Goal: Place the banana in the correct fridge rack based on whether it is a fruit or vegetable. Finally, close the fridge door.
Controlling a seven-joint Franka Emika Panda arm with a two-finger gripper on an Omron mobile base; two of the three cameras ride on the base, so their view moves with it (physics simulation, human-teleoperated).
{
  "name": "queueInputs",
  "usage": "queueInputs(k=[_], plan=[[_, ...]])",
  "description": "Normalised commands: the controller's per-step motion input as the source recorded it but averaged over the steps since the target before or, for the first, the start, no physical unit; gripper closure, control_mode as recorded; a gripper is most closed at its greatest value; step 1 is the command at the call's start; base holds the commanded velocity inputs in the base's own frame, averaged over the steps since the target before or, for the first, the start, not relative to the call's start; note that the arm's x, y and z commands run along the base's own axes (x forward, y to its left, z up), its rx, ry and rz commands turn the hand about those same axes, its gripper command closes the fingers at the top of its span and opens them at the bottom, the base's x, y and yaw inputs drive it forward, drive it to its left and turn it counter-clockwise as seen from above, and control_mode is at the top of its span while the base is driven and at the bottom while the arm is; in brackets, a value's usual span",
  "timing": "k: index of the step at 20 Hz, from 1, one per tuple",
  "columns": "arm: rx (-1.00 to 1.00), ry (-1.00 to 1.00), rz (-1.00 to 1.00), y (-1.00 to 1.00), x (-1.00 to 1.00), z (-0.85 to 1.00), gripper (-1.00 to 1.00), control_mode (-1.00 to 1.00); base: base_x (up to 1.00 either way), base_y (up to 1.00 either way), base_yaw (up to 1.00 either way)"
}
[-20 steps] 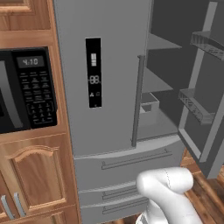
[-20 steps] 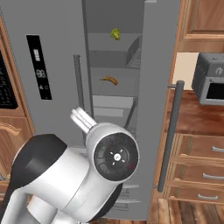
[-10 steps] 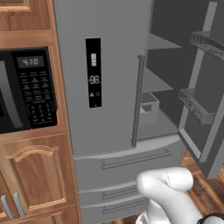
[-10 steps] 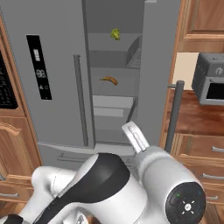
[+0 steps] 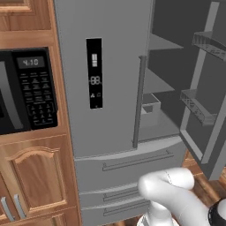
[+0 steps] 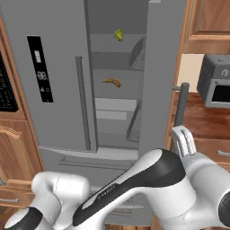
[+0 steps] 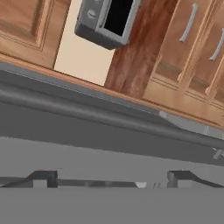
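Kitchen of wood cabinets, grey French-door fridge (image 6: 54, 90) dead ahead, its right door (image 6: 161, 76) swung open. We find the banana (image 6: 112, 82) already lying on a middle shelf (image 6: 117, 88) inside, with a small lumpy green-yellow vegetable (image 6: 118, 34) on the shelf above it (separate racks, well apart). So the placing looks done, by our reading; the door closing is what remains. Our gripper (image 7: 111, 180) sits with jaws spread wide and nothing between them, close against the outer face of the open door, near its long handle bar (image 7: 113, 116). Beyond the door: a toaster oven (image 6: 216, 85) on the wood counter (image 6: 202, 119). A microwave (image 5: 26, 90) sits left of the fridge.
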Motion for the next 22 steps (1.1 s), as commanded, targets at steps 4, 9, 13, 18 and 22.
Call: queueInputs(k=[4,9,13,18,22], plan=[[0.19,0.01,0.00,-0.32,0.88,-0.17,-1.00,-1.00,0.00,0.00,0.00],[0.15,0.00,0.01,-0.42,0.54,-0.16,-1.00,-1.00,0.00,0.00,0.00],[0.12,0.00,0.00,-0.45,0.39,-0.05,-1.00,-1.00,0.00,0.00,0.00],[0.08,0.02,0.04,-0.27,0.51,-0.26,-1.00,-1.00,0.00,0.00,0.00],[0.06,0.01,0.12,-0.06,0.56,-0.39,-1.00,-1.00,0.00,0.00,0.00]])
